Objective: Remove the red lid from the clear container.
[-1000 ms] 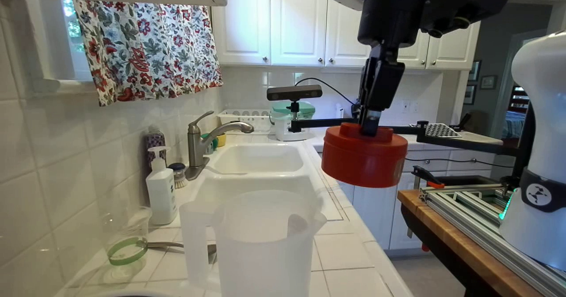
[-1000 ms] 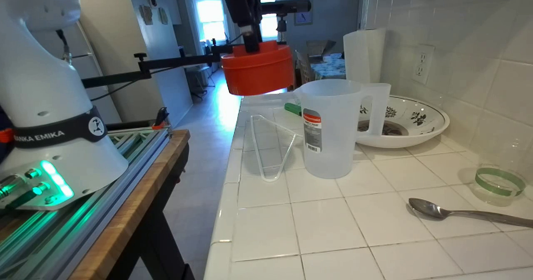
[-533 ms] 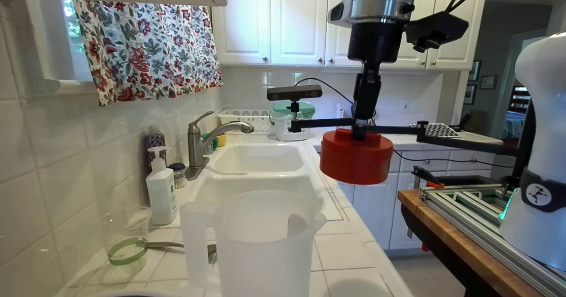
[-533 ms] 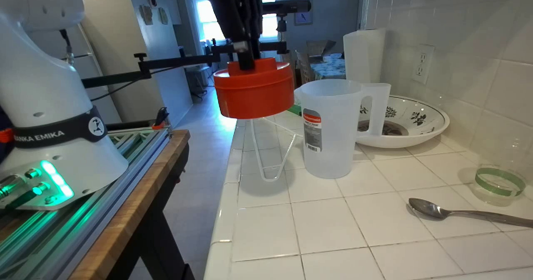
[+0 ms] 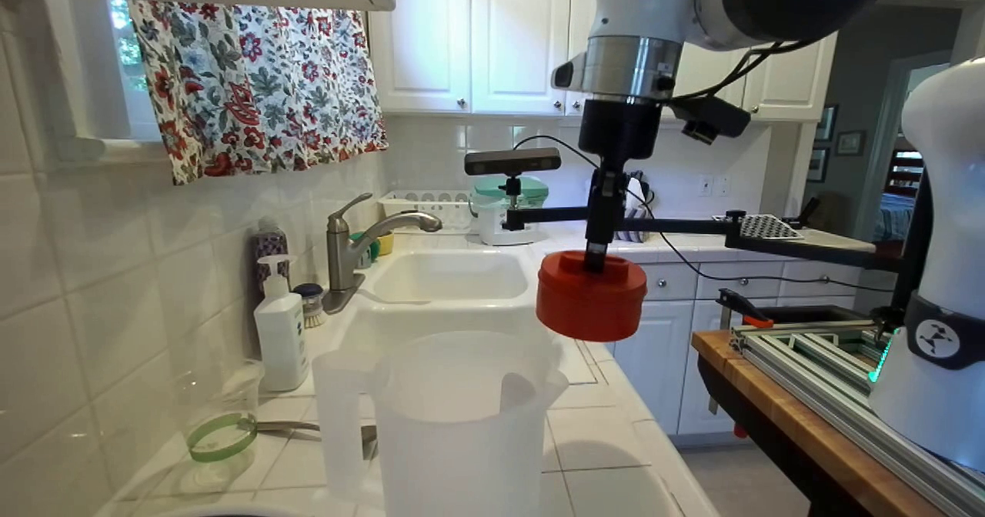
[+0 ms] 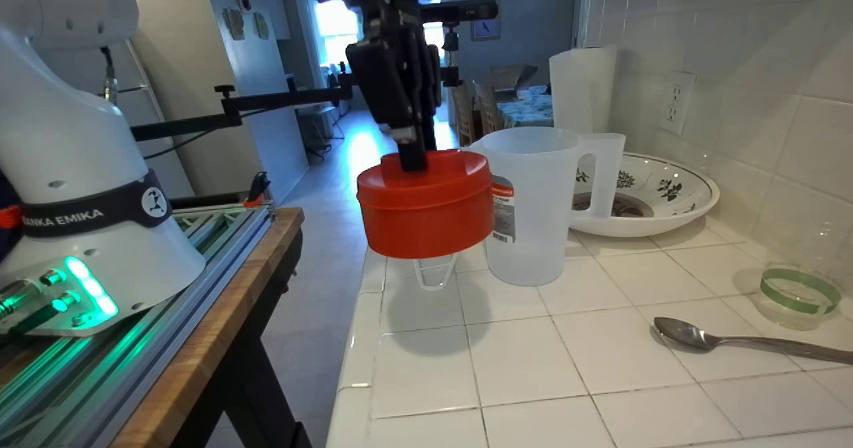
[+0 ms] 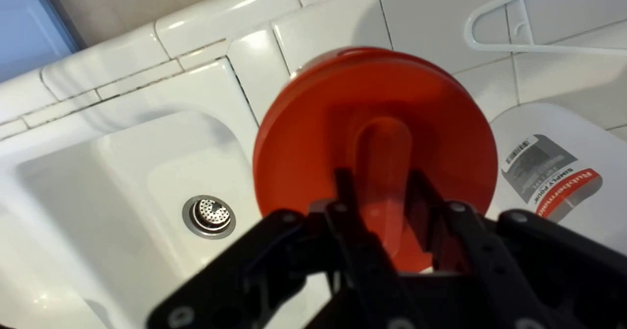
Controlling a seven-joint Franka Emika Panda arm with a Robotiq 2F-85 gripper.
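Observation:
The red lid (image 5: pixel 589 305) hangs in the air above the tiled counter, apart from the container. It also shows in an exterior view (image 6: pixel 426 215) and in the wrist view (image 7: pixel 303 143). My gripper (image 5: pixel 595 261) points down and is shut on the lid's raised ridge, with one finger on each side, as the wrist view (image 7: pixel 379 177) shows. The clear container (image 6: pixel 533 248) stands upright on the counter with its top open. It is in the front of an exterior view (image 5: pixel 462 463) and right of the lid in the wrist view (image 7: pixel 607 157).
A double sink (image 5: pixel 454 278) with a faucet (image 5: pixel 369 244) lies behind the container. A white soap bottle (image 5: pixel 281 340), a spoon (image 6: pixel 706 338) and a green-banded clear cup (image 6: pixel 800 295) stand or lie nearby. A bowl (image 6: pixel 680 215) sits behind the container. A white hanger-like frame (image 7: pixel 519 20) lies beside it.
My gripper has carried the red lid lower over the counter, leftward in an exterior view and lately rightward in an exterior view. The grip has stayed shut. The container has not moved.

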